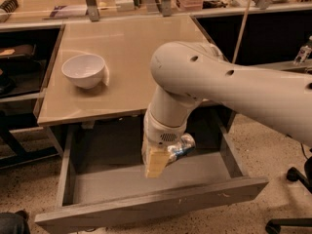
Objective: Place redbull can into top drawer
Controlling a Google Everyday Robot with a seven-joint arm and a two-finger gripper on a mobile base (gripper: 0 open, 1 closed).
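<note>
Over the open top drawer [112,186], just in front of the worktop [126,57], my claw [157,164] clamps the redbull can [182,145] sideways above the grey bottom. Placing is underway; next, I judge, I lower it and let go.

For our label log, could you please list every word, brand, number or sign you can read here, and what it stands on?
No text can be read.
redbull can, held by the gripper over the top drawer: print too blurred to read.
papers on the back counter: too small to read.
</note>
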